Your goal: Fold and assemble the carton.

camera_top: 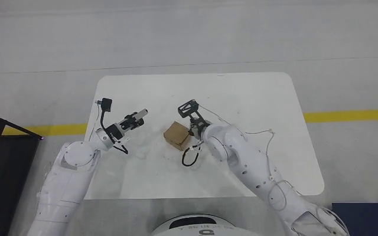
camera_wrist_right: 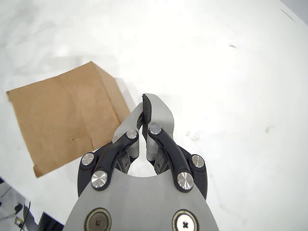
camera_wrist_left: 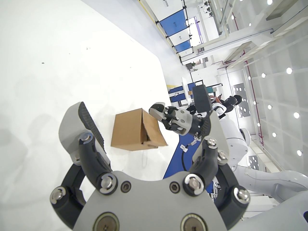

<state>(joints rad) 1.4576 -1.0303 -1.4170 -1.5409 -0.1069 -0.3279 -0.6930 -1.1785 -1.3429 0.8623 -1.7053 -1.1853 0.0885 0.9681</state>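
Right end effector (camera_wrist_right: 145,103), closed, covers the carton's (camera_wrist_right: 65,116) corner.

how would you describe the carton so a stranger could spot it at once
Look at the white table. Near its middle sits a small carton, close beside the shut right gripper. It is the only brown cardboard thing on it.

Grey floor (camera_top: 177,35), yellow stripe (camera_top: 342,115), apparently blue partitions (camera_wrist_left: 173,22)

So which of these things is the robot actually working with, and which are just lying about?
In the job: carton, open left gripper, shut right gripper beside the carton, table underneath.
Just about: yellow floor line, blue panels in the room behind.
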